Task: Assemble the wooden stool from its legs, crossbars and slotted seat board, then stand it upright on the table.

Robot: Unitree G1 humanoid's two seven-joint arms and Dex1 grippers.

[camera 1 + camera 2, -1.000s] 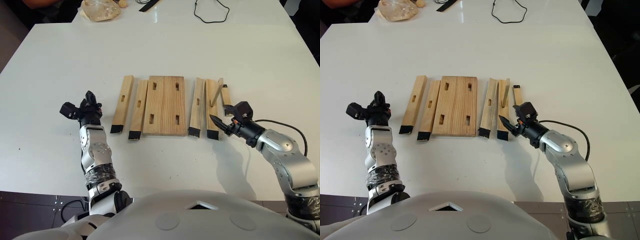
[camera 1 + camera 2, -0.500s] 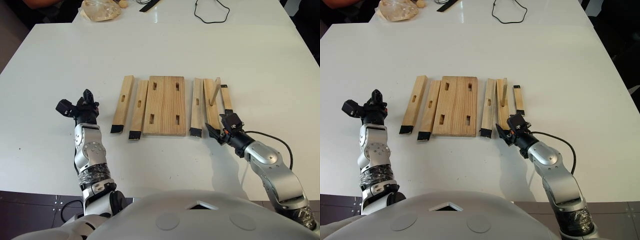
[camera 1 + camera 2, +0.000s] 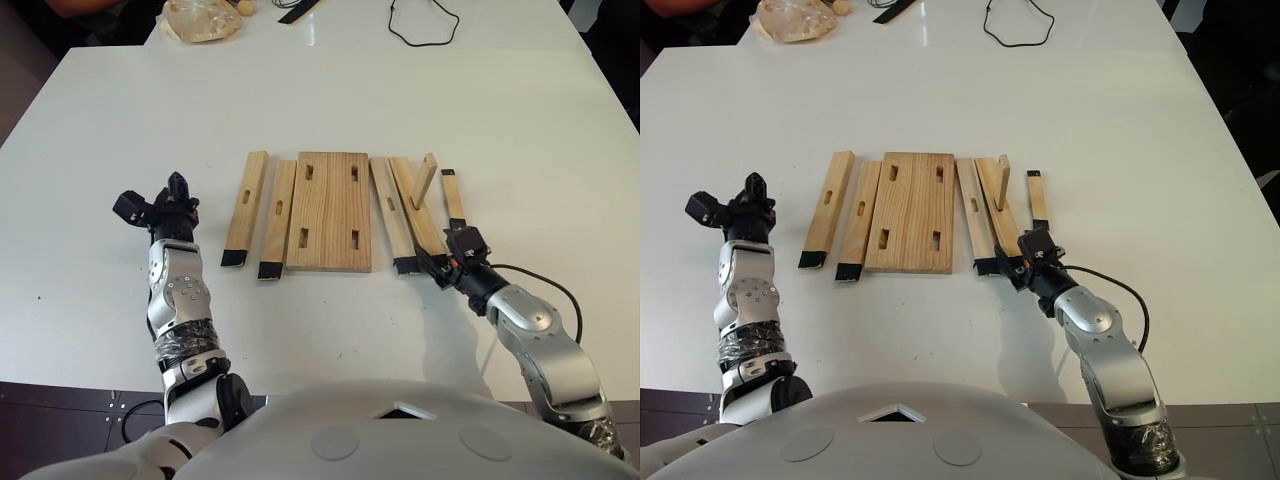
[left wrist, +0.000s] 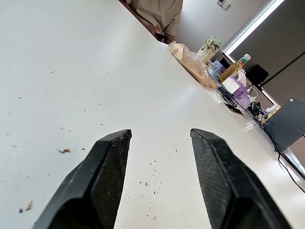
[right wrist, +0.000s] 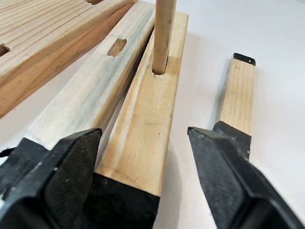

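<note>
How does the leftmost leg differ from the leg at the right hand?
The leftmost leg has an empty slot; the right leg has a crossbar standing in its. The open right hand straddles the right leg's end; nothing touches the leftmost. Both: pale wood, black-capped.

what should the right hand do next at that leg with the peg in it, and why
Probably close the right hand on the black-capped end of the leg that holds the dowel. The hand is open and flanks that end, so a grip looks ready.
</note>
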